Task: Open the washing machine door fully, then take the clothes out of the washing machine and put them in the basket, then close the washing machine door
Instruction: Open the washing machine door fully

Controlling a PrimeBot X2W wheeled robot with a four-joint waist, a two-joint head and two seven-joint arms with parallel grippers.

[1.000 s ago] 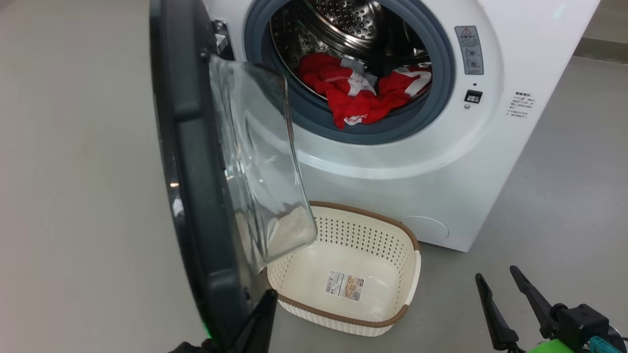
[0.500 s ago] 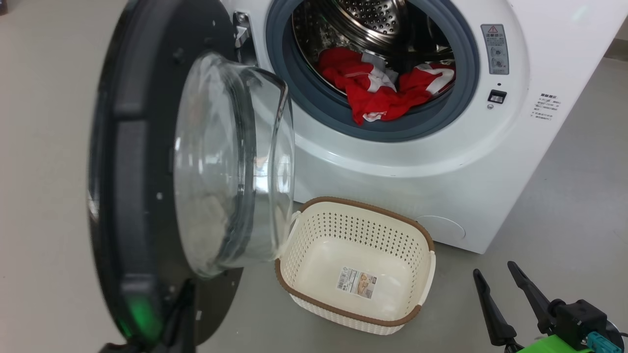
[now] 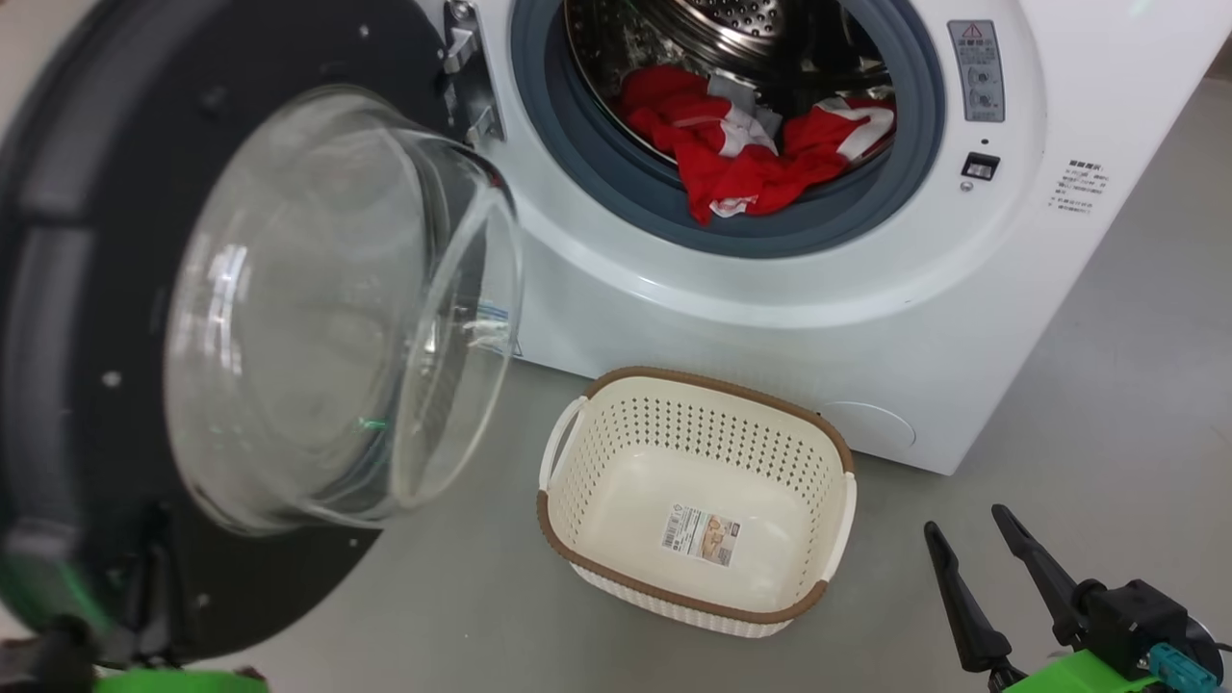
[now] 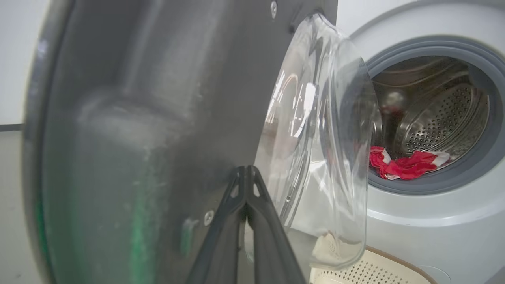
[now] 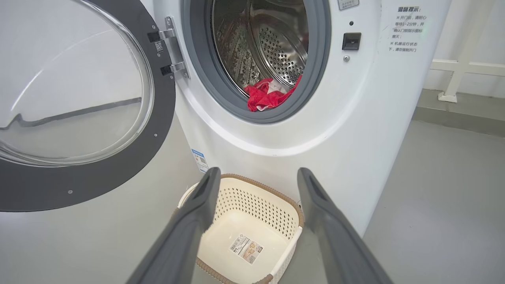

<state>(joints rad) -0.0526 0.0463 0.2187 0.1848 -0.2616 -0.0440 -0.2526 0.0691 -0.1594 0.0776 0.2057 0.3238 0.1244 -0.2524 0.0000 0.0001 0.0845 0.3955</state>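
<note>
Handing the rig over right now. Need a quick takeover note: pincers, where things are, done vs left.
Left pincer: shut, holding nothing, tips at the door inner face; contact unclear.
Right pincer: open, empty, low and to the right of the basket.
The door is swung wide, left of the washer opening.
The clothes, red and white, lie in the drum near its front lip.
The basket sits on the floor in front of the washer, with no clothes in it.
Under way: door opening.
Left: move clothes to basket, close door.
</note>
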